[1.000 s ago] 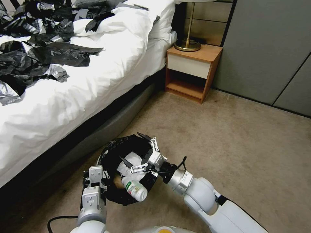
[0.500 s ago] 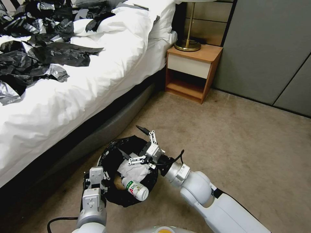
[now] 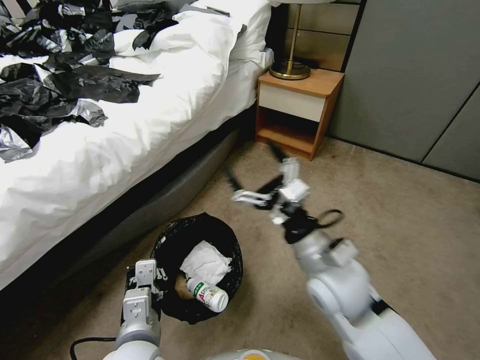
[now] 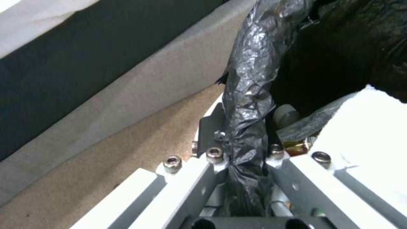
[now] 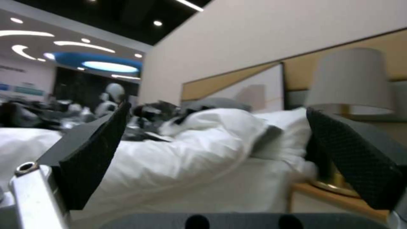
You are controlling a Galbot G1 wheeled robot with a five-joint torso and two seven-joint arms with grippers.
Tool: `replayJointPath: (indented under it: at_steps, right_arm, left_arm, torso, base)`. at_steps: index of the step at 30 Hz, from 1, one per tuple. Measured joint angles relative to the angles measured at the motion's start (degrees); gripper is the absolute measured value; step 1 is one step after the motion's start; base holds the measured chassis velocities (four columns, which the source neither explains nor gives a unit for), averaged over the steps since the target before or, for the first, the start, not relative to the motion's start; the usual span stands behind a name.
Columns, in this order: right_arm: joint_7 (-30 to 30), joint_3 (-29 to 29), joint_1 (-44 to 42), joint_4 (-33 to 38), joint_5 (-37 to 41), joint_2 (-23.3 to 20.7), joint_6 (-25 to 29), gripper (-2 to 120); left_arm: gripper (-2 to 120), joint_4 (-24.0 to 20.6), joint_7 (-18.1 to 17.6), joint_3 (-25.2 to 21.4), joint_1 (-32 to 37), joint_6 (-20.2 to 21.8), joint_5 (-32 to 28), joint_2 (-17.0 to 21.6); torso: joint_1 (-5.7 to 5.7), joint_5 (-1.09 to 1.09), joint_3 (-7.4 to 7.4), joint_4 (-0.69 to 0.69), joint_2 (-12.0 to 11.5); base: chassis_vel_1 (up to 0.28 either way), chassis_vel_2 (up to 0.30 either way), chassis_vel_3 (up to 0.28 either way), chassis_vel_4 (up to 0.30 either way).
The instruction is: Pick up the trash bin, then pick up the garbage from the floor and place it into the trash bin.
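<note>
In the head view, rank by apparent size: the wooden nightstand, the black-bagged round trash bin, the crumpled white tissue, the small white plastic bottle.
1. Black-bagged round trash bin.
2. Wooden nightstand, farther away.
3. Crumpled white tissue.
4. Small white plastic bottle.

One trash bin (image 3: 172, 240) is counted, black-bagged, on the floor. Several garbage pieces are seen inside it, among them one white tissue (image 3: 205, 261) and one small plastic bottle (image 3: 208, 294). Two claws are counted: left claw (image 3: 145, 280), right claw (image 3: 252, 172). One bed (image 3: 150, 125), one nightstand (image 3: 300, 102) and one lamp (image 3: 290, 65) are noted. The black plastic sheets (image 3: 60, 80) are too tangled for a count.
</note>
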Motion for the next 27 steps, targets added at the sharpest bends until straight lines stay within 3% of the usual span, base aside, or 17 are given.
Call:
replayJointPath:
  at_steps: [4, 9, 27]
  right_arm:
    - [1.60, 3.38, -4.53, 0.12, -0.45, 1.05, 0.79, 100]
    - [3.13, 9.33, -12.47, -4.69, -3.19, 4.10, 3.94, 100]
    - [3.70, 8.20, -16.62, -8.30, -4.22, 5.73, 6.55, 100]
  left_arm:
    - [0, -0.20, -0.06, -0.10, 0.08, 0.01, -0.18, 0.05]
    - [0, -1.01, -0.41, -0.16, 0.81, 0.38, -0.59, 0.13]
    - [0, -3.61, -2.40, 0.53, 2.59, 6.86, -8.34, 0.55]
  torso:
    - [0.00, 0.02, 0.00, 0.00, 0.00]
    - [0.00, 0.01, 0.00, 0.00, 0.00]
    - [0.00, 0.01, 0.00, 0.00, 0.00]
  base:
    - [0.000, 0.000, 0.000, 0.000]
    - [0.000, 0.000, 0.000, 0.000]
    - [0.000, 0.000, 0.000, 0.000]
